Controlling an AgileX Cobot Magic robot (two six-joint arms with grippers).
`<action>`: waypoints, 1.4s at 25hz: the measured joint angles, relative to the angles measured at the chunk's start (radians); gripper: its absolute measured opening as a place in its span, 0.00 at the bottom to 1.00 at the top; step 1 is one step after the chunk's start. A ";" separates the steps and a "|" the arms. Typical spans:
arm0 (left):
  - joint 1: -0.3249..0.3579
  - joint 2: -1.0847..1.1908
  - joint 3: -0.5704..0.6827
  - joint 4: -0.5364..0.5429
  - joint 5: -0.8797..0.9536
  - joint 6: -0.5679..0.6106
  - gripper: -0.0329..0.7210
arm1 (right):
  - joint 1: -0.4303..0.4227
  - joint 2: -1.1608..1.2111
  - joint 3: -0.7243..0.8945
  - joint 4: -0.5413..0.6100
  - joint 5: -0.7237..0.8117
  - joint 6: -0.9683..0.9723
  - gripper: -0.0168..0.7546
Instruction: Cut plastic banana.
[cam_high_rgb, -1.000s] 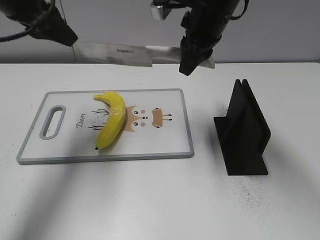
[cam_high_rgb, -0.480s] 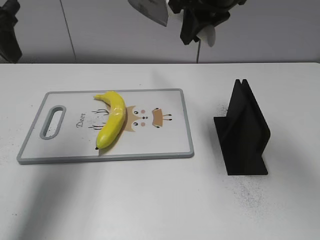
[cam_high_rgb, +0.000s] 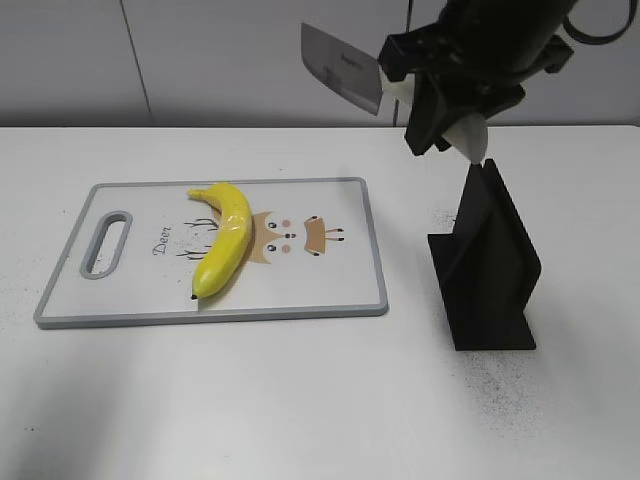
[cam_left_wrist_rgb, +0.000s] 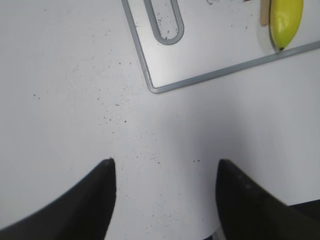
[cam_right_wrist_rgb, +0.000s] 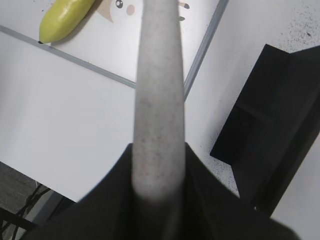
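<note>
The right tool is gripping a knife by its cream handle, high beside the black stand. The banana is lying whole on the cutting board, left of the stand. The left tool is hanging spread wide, empty. Risk: the handle is twisting in the grip, so the blade may be bumping the black stand.

Plastic banana is glossy bright yellow, curved, dark little tips, whole and uncut. It's lying flat, well off to the left of and below the right gripper.
</note>
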 joint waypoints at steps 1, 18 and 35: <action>0.000 -0.031 0.024 0.006 0.000 0.000 0.83 | 0.000 -0.030 0.040 0.001 -0.023 0.013 0.23; 0.157 -0.381 0.323 0.015 -0.017 0.012 0.83 | -0.108 -0.251 0.355 -0.122 -0.130 0.235 0.23; 0.157 -1.112 0.628 0.015 -0.035 0.012 0.82 | -0.108 -0.261 0.499 -0.188 -0.177 0.343 0.23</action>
